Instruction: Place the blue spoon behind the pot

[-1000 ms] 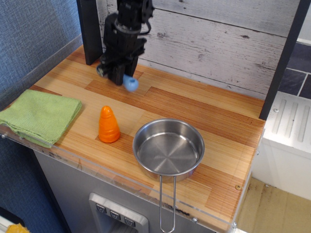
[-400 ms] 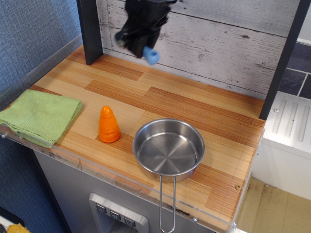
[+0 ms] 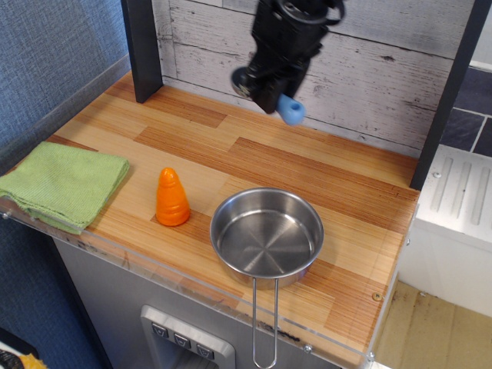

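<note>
Observation.image view: the fingers hold the blue spoon in the air, its handle pointing down-right; the pot sits straight below, nearer the counter's front edge.

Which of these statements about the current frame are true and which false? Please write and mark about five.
1. The claw holds the blue spoon above the counter. True.
2. The blue spoon lies inside the pot. False: the pot is empty, and the spoon is in the claw near the back wall.
3. The orange cone toy stands upright to the left of the pot. True.
4. The green cloth covers the pot. False: it lies folded at the counter's left edge, apart from the pot.
5. The pot's wire handle points toward the back wall. False: it sticks out over the front edge.
</note>
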Available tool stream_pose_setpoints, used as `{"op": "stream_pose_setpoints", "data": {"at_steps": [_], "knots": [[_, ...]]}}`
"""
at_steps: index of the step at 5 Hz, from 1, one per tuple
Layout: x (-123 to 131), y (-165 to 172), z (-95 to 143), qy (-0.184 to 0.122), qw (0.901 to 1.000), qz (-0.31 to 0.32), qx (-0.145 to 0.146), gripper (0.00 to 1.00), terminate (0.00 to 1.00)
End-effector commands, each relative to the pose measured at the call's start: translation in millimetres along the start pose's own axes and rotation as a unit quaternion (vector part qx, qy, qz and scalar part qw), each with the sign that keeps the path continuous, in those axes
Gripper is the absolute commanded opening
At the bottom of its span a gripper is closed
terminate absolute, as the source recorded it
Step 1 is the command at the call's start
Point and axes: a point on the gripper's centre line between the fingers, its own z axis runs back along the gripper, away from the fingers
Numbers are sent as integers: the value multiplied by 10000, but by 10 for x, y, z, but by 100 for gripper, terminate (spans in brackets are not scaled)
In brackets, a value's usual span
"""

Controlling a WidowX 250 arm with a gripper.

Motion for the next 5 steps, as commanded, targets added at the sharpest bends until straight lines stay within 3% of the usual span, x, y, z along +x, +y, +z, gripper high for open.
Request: {"op": "stream_pose_setpoints", "data": {"at_steps": [1,4,5], "knots": [[-340,-174,75,158,9991,-189,-356,0,0],[-792,-178,-351,490,9961,-664,-319,0,0],[-842,-209,-387,664,9936,-897,-152,100,0]]}}
